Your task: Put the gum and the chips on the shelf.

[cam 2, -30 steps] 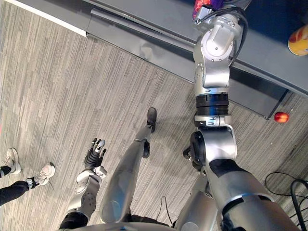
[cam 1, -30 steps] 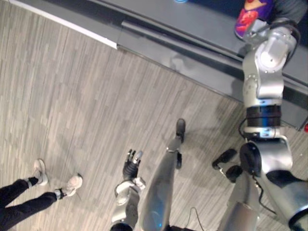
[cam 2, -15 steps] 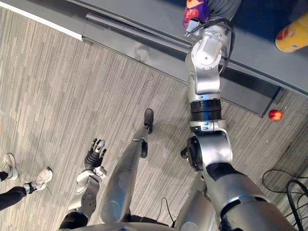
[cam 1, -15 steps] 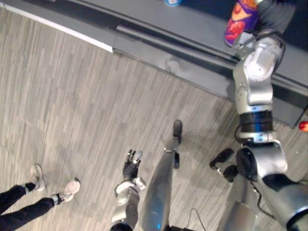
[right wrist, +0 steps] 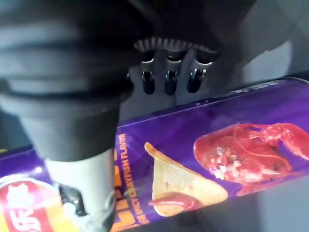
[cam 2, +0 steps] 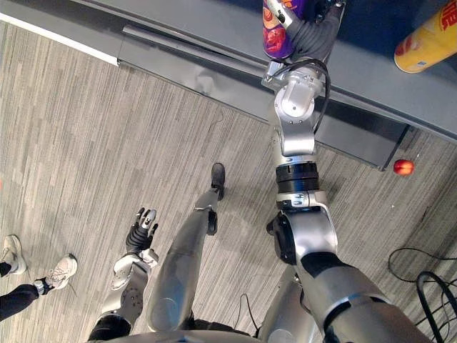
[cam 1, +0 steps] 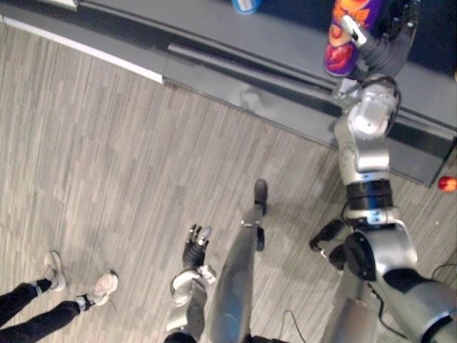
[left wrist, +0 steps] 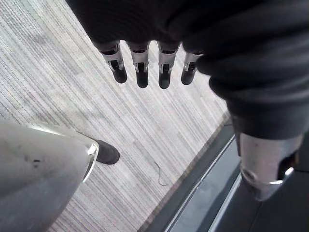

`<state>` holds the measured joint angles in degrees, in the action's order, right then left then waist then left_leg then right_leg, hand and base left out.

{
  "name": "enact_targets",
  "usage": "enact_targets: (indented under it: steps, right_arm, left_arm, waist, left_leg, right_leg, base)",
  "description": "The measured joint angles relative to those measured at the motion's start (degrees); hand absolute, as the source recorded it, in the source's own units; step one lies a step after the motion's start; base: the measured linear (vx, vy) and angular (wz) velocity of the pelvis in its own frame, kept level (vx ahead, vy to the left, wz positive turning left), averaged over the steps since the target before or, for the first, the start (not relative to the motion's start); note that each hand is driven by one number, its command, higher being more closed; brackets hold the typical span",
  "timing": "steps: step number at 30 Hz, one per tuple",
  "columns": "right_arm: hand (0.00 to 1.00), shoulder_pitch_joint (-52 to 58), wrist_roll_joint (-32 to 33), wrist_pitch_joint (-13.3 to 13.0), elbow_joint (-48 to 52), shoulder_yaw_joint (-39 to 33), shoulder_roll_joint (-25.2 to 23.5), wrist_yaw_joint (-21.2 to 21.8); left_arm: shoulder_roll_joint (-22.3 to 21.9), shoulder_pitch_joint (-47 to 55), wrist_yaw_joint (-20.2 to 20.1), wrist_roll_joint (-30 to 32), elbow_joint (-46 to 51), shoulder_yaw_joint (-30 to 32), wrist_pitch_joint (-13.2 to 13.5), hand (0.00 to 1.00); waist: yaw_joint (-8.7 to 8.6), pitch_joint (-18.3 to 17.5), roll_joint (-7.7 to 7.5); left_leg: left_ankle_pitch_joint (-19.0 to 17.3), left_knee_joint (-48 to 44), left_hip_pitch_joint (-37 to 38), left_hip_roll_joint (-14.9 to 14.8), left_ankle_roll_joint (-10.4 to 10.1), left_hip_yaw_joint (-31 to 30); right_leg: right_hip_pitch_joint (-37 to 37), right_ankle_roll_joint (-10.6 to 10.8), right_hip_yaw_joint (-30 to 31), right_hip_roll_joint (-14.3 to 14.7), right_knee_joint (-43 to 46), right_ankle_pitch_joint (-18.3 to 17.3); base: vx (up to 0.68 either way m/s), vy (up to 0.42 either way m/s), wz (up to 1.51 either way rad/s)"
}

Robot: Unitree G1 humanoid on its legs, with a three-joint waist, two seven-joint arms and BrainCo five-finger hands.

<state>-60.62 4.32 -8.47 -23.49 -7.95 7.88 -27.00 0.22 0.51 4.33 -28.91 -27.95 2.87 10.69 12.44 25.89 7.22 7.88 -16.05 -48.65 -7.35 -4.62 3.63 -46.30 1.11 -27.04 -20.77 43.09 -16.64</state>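
Observation:
The purple chips can (cam 1: 348,37) rests on the dark grey shelf (cam 1: 285,36), seen close up as a purple can (right wrist: 203,154) with a lobster picture. My right hand (cam 1: 391,34) reaches up beside the can. Its fingers (right wrist: 166,79) are straight past the can and its thumb (right wrist: 82,193) lies in front of it, so the hand is open. A small blue container (cam 1: 246,6) sits further left on the shelf. My left hand (cam 1: 194,244) hangs low over the floor, fingers (left wrist: 141,72) straight and empty.
A yellow can (cam 2: 428,43) lies on the shelf to the right. A small red ball (cam 2: 403,166) sits on the floor by the shelf's base. A person's legs and shoes (cam 1: 50,289) show at lower left on the striped floor.
The whole picture has shifted toward the shelf. My right arm has drawn back toward the shelf's near edge, and its fingers have straightened. The left hand has stayed put.

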Motion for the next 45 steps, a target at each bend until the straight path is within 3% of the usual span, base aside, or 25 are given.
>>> enact_targets:
  steps: [4,8,32,45]
  right_arm:
    - [0.0,0.9,0.0,0.3,-0.3,0.0,-0.2,0.0]
    - [0.0,1.8,0.0,0.3,-0.4,0.0,-1.8,0.0]
    - [0.0,8.6,-2.0,0.4,-2.2,1.8,-4.2,1.5]
    - [0.0,6.8,-3.1,0.7,-4.7,1.8,-2.9,2.0]
  left_arm:
    - [0.1,0.0,0.0,0.0,-1.0,0.0,0.0,0.0]
    - [0.5,0.4,0.0,0.0,-2.0,-0.1,0.0,0.0]
    - [0.6,0.4,0.4,0.0,-2.3,-0.2,0.0,0.0]
    - [0.6,0.4,0.4,0.0,-2.3,-0.2,0.0,0.0]
  waist:
    - [-0.32,-0.2,-0.89]
    - [-1.17,-0.5,-2.69]
    - [-1.26,-0.5,-2.7]
    - [-1.24,-0.5,-2.7]
  left_leg:
    - [0.0,0.4,1.2,-0.1,-0.1,0.2]
    - [0.8,2.6,2.6,-0.4,-0.5,0.3]
    - [1.2,4.7,4.5,-1.3,-0.8,0.6]
    - [1.2,5.0,4.6,-1.3,-0.8,0.2]
  right_leg:
    - [0.9,0.0,0.1,0.1,-0.2,0.0]
    - [1.7,0.0,0.0,0.9,-1.7,0.4]
    - [3.8,0.0,-0.4,2.8,-4.9,1.2]
    - [4.1,0.0,-0.9,2.8,-5.0,1.2]
  base:
    - [0.0,-0.047,-0.03]
    - [0.01,-0.066,-0.04]
    - [0.01,-0.054,-0.02]
    - [0.0,-0.048,0.01]
